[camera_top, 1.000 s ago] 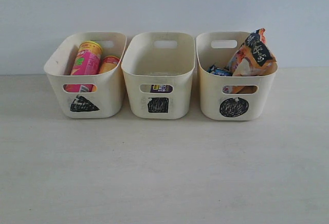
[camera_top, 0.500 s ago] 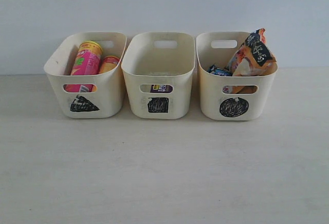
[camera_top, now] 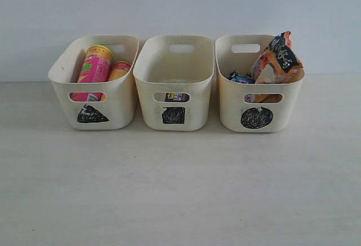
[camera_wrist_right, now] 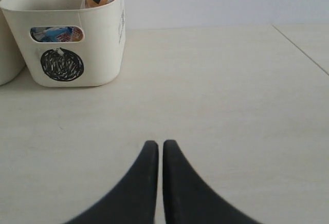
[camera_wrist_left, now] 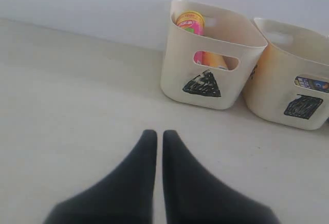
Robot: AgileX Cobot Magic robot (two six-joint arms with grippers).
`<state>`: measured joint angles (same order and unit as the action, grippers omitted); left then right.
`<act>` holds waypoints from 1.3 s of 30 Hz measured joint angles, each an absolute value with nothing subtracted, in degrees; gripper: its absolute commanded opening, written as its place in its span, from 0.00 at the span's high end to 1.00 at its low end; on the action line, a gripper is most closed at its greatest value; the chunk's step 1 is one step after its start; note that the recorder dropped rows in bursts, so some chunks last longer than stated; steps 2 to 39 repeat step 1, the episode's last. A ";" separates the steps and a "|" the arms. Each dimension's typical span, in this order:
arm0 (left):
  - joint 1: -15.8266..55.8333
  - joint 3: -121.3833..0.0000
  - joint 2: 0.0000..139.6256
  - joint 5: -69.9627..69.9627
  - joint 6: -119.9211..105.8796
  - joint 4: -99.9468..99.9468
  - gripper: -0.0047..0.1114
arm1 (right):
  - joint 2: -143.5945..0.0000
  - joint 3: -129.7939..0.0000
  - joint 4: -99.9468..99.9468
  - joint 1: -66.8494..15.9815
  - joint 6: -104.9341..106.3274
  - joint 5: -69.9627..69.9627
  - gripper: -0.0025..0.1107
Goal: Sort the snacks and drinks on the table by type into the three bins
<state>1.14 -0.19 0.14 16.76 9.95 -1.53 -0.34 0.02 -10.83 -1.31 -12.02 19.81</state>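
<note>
Three cream bins stand in a row on the pale table (camera_top: 180, 189). The triangle bin (camera_top: 93, 113) on the left holds the pink chip tube (camera_top: 95, 68) and the yellow one (camera_top: 119, 69). Through the slot of the square bin (camera_top: 174, 116) in the middle a dark purple carton (camera_top: 176, 97) shows. The circle bin (camera_top: 256, 119) on the right holds the orange-and-white packet (camera_top: 277, 60) and the blue packet (camera_top: 241, 78). Neither arm shows in the exterior view. My left gripper (camera_wrist_left: 160, 132) is shut and empty over bare table, short of the triangle bin (camera_wrist_left: 205, 85). My right gripper (camera_wrist_right: 160, 143) is shut and empty, away from the circle bin (camera_wrist_right: 64, 64).
A plain pale wall (camera_top: 180, 3) runs behind the bins. In the right wrist view a seam or table edge (camera_wrist_right: 303, 52) crosses the far corner of the surface.
</note>
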 measured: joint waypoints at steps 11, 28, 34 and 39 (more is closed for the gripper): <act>1.14 -0.19 0.14 16.76 9.95 -1.53 0.92 | -0.34 0.02 -10.83 -1.31 -12.02 19.81 0.97; 1.14 -0.19 0.14 16.76 9.95 -1.53 0.92 | -0.34 0.02 -10.83 -1.31 -12.02 19.81 0.97; 1.14 -0.19 0.14 16.76 9.95 -1.53 0.92 | -0.34 0.02 -10.83 -1.31 -12.02 19.81 0.97; 1.14 -0.19 0.14 16.76 9.95 -1.53 0.92 | -0.34 0.02 -10.83 -1.31 -12.02 19.81 0.97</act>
